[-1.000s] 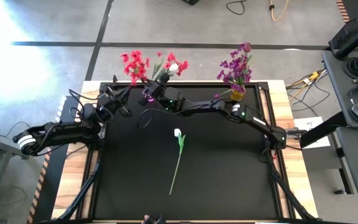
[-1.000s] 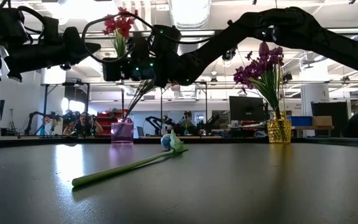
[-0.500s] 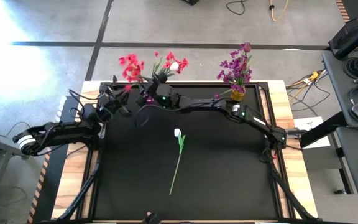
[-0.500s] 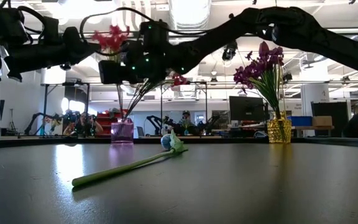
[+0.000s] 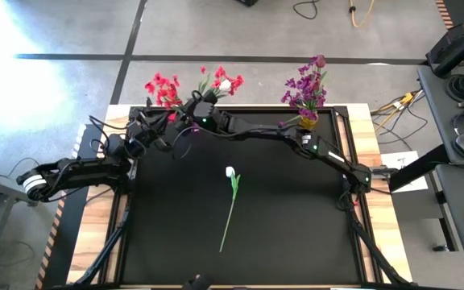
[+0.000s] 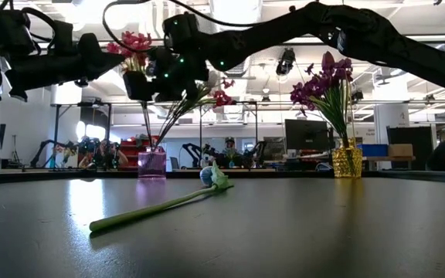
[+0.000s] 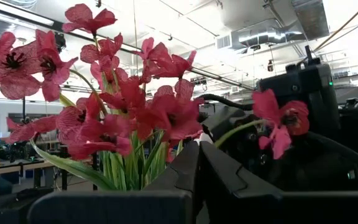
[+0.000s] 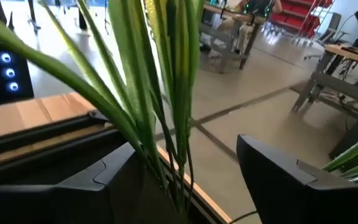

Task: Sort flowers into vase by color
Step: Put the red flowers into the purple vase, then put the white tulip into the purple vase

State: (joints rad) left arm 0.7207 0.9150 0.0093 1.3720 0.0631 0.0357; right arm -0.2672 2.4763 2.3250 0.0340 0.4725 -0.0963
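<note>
Overhead, a black table [image 5: 296, 234] fills the scene. Near its centre lies a white tulip [image 5: 230, 172], its stem running lengthwise toward the near edge, bloom pointing at the pink vase [image 6: 151, 164] on the far edge. That vase holds red flowers [image 5: 162, 88]. The right gripper [image 5: 190, 109] reaches over it, fingers spread wide around the green stems [image 8: 166, 93]. The left gripper [image 5: 156, 121] hovers just beside it, fingers closed on nothing. A yellow vase [image 6: 347, 162] holds purple flowers [image 5: 304, 87].
</note>
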